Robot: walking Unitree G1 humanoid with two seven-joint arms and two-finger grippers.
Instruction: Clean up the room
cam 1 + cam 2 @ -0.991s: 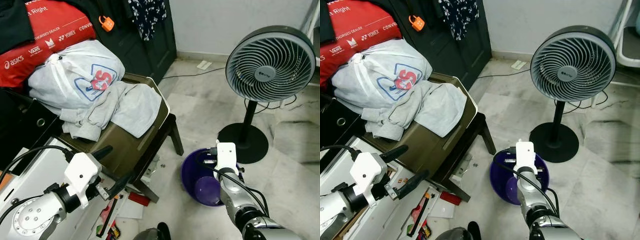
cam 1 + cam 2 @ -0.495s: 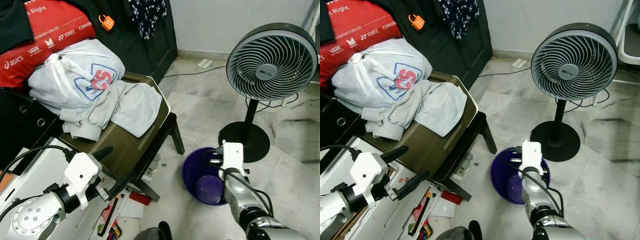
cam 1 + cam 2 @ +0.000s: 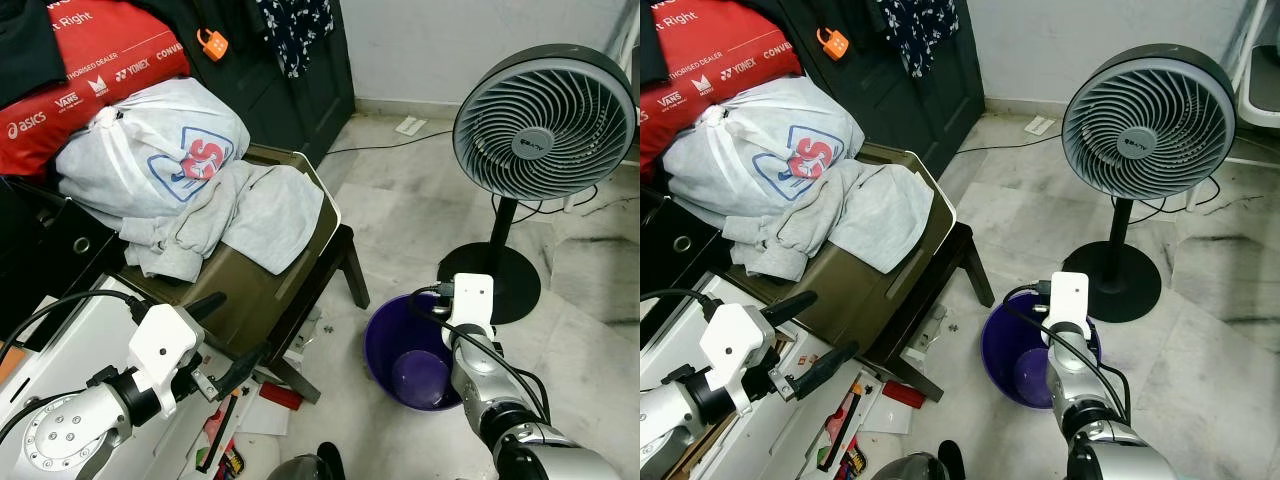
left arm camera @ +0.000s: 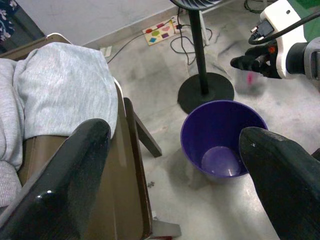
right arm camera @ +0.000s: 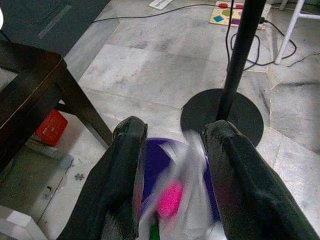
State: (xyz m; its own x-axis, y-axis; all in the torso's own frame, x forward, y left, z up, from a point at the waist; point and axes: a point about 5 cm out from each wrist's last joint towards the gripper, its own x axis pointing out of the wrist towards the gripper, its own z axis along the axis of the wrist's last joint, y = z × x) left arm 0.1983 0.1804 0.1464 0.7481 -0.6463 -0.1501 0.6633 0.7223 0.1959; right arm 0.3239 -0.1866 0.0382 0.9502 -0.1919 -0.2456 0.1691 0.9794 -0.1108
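The floor (image 3: 400, 215) is pale, grey-veined marble tile. A purple bucket (image 3: 412, 352) stands on it, just beside the round black base of a pedestal fan (image 3: 497, 283). A dark wooden chair (image 3: 262, 290) stands near the bucket, its seat carrying a grey sweatshirt (image 3: 245, 215) and a white plastic bag (image 3: 150, 150). Papers and a small red box (image 3: 279, 397) lie scattered on the tiles under the chair. A black cable (image 3: 375, 148) trails along the floor toward the wall.

purple bin (image 3: 398, 345); grey fan (image 3: 543, 110); grey cloth (image 3: 262, 212); clear wrapper, pink patch (image 5: 176, 192).
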